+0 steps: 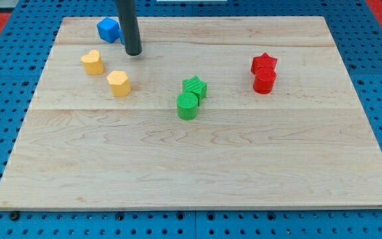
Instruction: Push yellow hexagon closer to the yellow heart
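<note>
The green cylinder [188,105] is sitting nearest the camera, near the middle of the board [197,172], and it is serving as the landmark here. The green star [195,86] is touching it just above and to the view's right. The yellow hexagon [119,83] is lying to its left, slightly higher. The yellow heart [93,62] is resting farther up-left, near the hexagon but apart from it. My tip [133,52] is standing up-left of the cylinder, above and just right of the hexagon, touching no yellow block; being a bare rod, it is grasping nothing. The blue block [109,30] is lying beside the rod's left. The red star [264,64] and red cylinder [264,81] are touching each other, well to the right.
</note>
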